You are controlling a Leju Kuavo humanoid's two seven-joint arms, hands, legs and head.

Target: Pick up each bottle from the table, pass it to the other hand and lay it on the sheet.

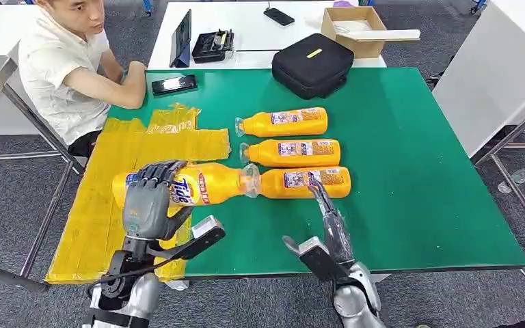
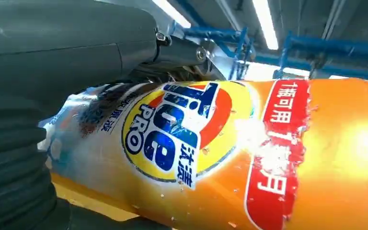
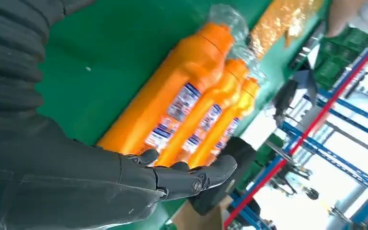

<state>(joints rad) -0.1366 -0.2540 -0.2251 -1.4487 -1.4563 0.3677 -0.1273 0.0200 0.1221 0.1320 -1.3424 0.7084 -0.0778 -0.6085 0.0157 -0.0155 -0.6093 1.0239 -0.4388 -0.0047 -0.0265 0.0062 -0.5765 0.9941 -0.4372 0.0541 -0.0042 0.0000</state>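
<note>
While the left hand [image 1: 152,199] grips a Tide Pro detergent bottle [image 1: 191,184] around its base end, fingers wrapped over the top, the bottle hangs lying sideways above the seam where the yellow sheet [image 1: 119,147] meets the green table [image 1: 417,171]. Its capped neck points at the nearest of three orange bottles still lying in a row on the table: nearest bottle [image 1: 304,182], middle bottle [image 1: 294,152], far bottle [image 1: 284,122].

Right hand [image 1: 328,222] holds nothing, fingers extended and apart, tips just beside the nearest bottle's near side.

Risks, as judgement:
- Grip sits at one end, so the long neck side could sag or swing; slick label may let it slide out.
- The neck is well above the nearest bottle's wrapped cap; sweeping low toward the sheet could nudge that one and disturb the row.
- Only about half the held bottle is over the sheet; letting go here likely lands it on the edge, rolling onto green.
- A person [image 1: 65,65] rests a forearm at the sheet's far corner, near the drop zone.

Views: the left wrist view gives the Tide Pro logo and red banner close up, dark fingers over the label, confirming contact. The right wrist view shows the three bottles lying side by side and the open right hand [image 3: 187,179] near them. The head view gives the sheet/table layout.
</note>
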